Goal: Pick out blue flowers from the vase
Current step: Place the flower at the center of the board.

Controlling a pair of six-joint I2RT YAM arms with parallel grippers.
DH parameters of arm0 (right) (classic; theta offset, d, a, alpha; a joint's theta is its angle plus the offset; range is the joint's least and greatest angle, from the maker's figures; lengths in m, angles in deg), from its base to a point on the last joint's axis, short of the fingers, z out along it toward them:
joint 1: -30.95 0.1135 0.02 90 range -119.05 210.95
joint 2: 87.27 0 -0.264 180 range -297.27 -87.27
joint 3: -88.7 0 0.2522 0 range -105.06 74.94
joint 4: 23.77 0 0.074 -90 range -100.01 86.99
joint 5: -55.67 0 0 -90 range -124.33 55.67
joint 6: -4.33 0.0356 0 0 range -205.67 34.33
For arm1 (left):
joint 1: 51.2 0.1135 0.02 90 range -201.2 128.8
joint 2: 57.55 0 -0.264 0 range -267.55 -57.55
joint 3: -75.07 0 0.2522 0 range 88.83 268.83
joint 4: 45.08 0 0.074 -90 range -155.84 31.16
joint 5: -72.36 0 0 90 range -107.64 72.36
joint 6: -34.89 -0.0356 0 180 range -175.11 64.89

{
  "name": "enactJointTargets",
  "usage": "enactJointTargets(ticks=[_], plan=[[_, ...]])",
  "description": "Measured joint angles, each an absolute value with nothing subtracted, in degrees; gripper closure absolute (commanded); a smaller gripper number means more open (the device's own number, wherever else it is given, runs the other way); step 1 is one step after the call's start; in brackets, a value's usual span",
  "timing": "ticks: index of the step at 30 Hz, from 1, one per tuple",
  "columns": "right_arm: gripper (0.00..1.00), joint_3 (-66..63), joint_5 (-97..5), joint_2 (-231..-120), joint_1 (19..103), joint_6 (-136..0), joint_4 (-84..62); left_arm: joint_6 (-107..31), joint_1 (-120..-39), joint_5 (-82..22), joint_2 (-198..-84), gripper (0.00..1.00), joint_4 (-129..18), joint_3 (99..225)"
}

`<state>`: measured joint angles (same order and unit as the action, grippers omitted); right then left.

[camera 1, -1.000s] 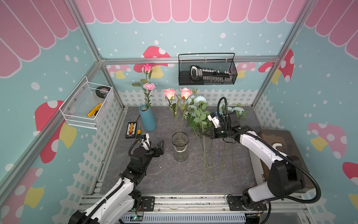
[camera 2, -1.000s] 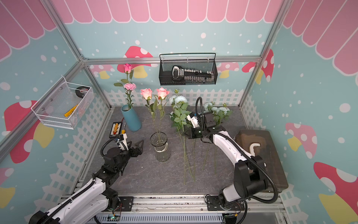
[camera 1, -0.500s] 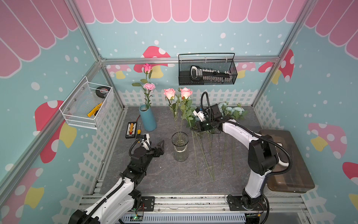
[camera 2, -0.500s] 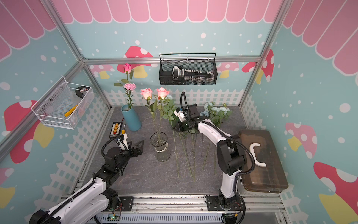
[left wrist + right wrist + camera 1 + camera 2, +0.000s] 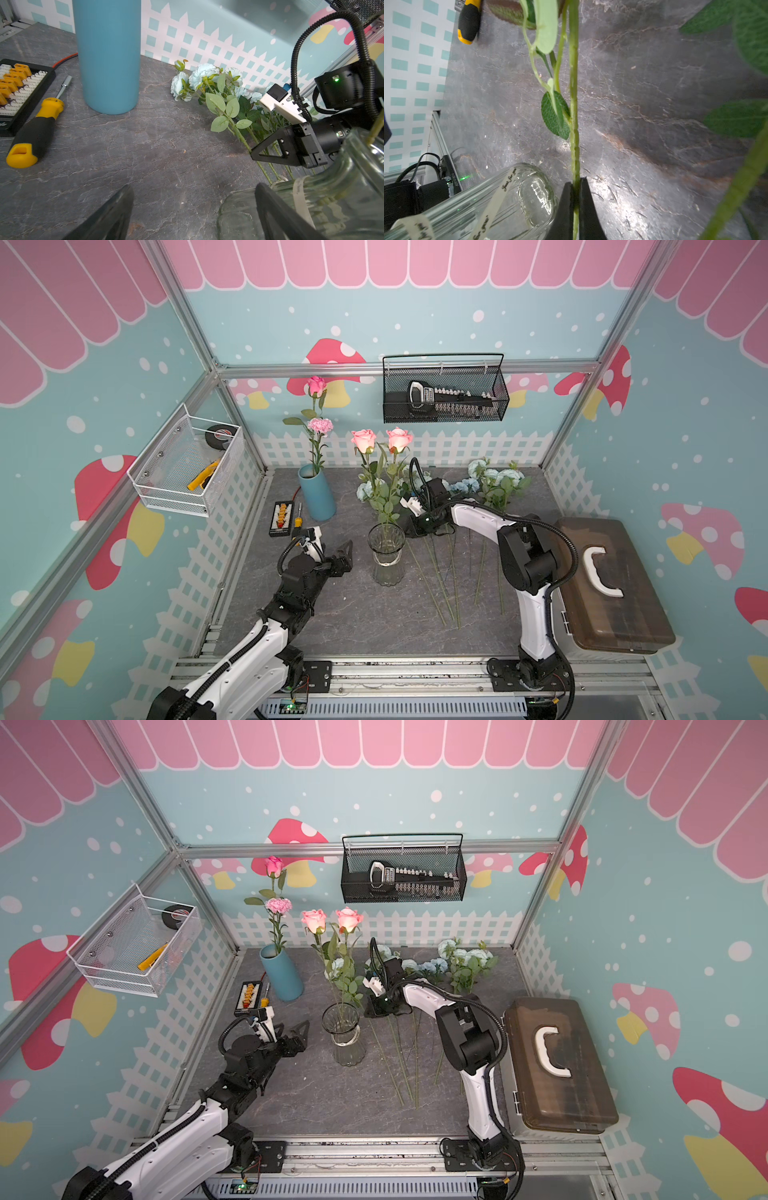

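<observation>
Near the middle of the grey tabletop (image 5: 353, 622), a clear glass vase (image 5: 386, 560) with two pink roses (image 5: 364, 440) upright in it. To the right of the vase, flat on the tabletop, several blue flowers (image 5: 494, 481), blooms toward the white fence at the back, bare stems toward the front edge. Low beside the vase on that same side, the right pincer (image 5: 410, 531), pressed together on a thin green stem (image 5: 574, 124), the stem clamped between the black fingertips (image 5: 564, 199) in the right wrist view. Probably the stem of the pale blue bloom (image 5: 363, 491) just behind the glass vase, toward the tall teal vase (image 5: 318, 493), though leaves hide the join. On the other side of the glass vase, the left pincer (image 5: 347, 556), spread wide and empty, near the glass but apart from it. In the teal vase, a frilly pink carnation (image 5: 320, 425) and a deeper pink rose (image 5: 316, 385). Beside it, a yellow-handled screwdriver (image 5: 298, 523) and a black tray of orange connectors (image 5: 280, 517). At the right edge, a brown-lidded case (image 5: 611, 614) with a white handle. On the walls, a white wire basket (image 5: 174, 464) and a black mesh basket (image 5: 444, 416).
</observation>
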<state>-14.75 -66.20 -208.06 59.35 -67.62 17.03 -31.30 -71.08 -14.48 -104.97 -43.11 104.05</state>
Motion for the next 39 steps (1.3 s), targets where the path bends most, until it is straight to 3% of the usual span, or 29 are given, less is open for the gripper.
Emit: enactJointTargets(ticks=[10, 29, 33, 39], plan=[[1.0, -14.0, -61.4, -208.1, 59.2, -65.5, 13.2, -31.3, -71.1, -14.5, -105.3, 0.08, -43.1, 104.1], [1.0, -0.7, -57.4, -207.1, 56.0, -58.3, -4.9, -31.3, -71.1, -14.5, -105.2, 0.08, -43.1, 104.1], [0.81, 1.9, -58.0, -206.3, 56.0, -58.5, -9.5, -31.3, -71.1, -14.5, -105.1, 0.08, -43.2, 104.1], [0.7, 11.1, -58.9, -200.0, 56.0, -58.4, -18.9, -31.2, -71.1, -14.2, -102.2, 0.08, -47.0, 105.2]])
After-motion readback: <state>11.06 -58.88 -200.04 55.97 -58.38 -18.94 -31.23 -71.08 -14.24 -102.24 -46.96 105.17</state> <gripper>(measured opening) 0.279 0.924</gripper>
